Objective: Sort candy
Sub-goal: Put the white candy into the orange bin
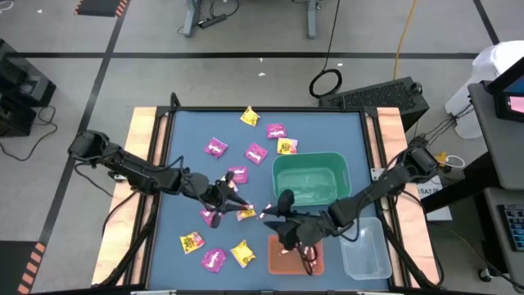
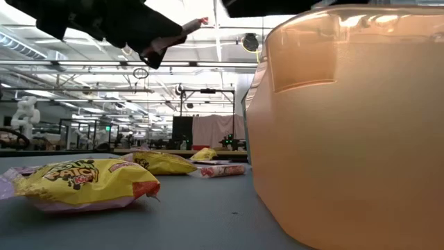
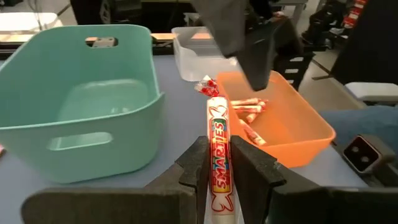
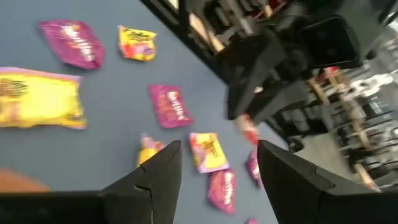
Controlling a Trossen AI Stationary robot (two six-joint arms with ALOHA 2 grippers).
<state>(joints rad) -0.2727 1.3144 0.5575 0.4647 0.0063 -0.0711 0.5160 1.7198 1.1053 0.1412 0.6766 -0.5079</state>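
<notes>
- Our left hand [image 3: 217, 171] is pinching a pink-white stick [image 3: 218, 155] lengthwise, lifted mid-surface.
- Our right hand [image 4: 211, 162] hangs spread over the orange bin [image 1: 288, 260] near the front edge.
- Magenta packets [image 1: 256, 153] and yellow packets [image 1: 192, 241] lie scattered left of it.

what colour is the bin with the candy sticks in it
Orange bin; clearest in the left wrist view, sticks lying inside.
</notes>
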